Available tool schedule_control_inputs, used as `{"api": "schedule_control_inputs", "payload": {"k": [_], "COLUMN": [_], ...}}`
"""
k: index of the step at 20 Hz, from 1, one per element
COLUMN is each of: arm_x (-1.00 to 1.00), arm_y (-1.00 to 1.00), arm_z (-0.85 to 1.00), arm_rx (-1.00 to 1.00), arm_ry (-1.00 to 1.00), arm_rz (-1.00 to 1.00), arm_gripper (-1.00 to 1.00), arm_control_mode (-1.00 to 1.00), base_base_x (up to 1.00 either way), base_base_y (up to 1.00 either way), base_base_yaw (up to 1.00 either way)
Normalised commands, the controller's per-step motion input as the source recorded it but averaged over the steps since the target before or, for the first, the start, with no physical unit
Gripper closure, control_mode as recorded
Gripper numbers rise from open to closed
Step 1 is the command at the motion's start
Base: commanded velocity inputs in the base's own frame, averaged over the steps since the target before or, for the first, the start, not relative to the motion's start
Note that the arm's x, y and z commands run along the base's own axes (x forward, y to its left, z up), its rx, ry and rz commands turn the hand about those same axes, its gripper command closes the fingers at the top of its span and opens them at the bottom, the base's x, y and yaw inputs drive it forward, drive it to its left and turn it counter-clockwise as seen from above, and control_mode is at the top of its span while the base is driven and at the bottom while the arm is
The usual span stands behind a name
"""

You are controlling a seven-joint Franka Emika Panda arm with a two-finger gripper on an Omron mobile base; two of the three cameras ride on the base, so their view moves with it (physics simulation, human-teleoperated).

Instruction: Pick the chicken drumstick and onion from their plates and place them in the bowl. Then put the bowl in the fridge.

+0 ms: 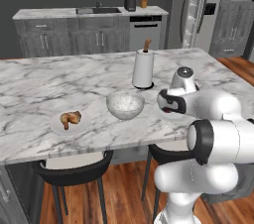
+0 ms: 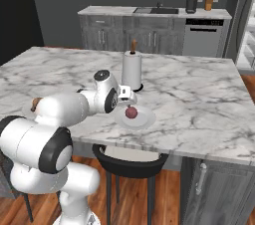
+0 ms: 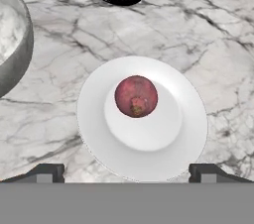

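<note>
The two-finger gripper [image 3: 127, 171] hangs above the flat round white plate [image 3: 188, 134] that carries the small round reddish-purple onion [image 3: 136, 96]; its two dark fingertips [image 3: 45, 172] stand wide apart at either side of the plate's near rim, holding nothing and touching nothing. The onion sits in the plate's shallow centre well, apart from both fingers. The deep, speckled, translucent whitish-grey bowl [image 1: 125, 104] stands just beside this plate on the white-and-grey marble island counter [image 1: 44, 84], with nothing visible inside it. Beyond it, a second flat white plate [image 1: 55, 125] near the counter's front edge holds the golden-brown roasted chicken drumstick [image 1: 70, 118]. A white paper-towel roll on a dark base [image 1: 143, 68] stands upright behind the bowl and the onion's plate. The tall grey stainless fridge [image 1: 198, 7] stands open at the far side of the kitchen, well apart from the counter.
</note>
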Motion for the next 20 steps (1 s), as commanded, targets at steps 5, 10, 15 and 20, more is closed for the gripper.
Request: {"api": "schedule_control_inputs", "payload": {"k": [5,10,15,20], "arm_x": [0.21,0.17,0.2,0.34], "arm_y": [-0.09,-0.1,-0.03,-0.02], "arm_z": [-0.23,-0.23,-0.19,-0.17], "arm_rx": [0.0,0.0,0.0,0.0], "arm_ry": [0.03,0.09,0.09,0.14], "arm_rz": [-0.05,-0.06,-0.02,0.0], "arm_gripper": [-1.0,-1.0,-1.0,-1.0], "arm_control_mode": [-1.0,-1.0,-1.0,-1.0], "base_base_x": [0.0,0.0,0.0,0.0], "base_base_y": [0.0,0.0,0.0,0.0], "base_base_yaw": [0.0,0.0,0.0,0.0]}}
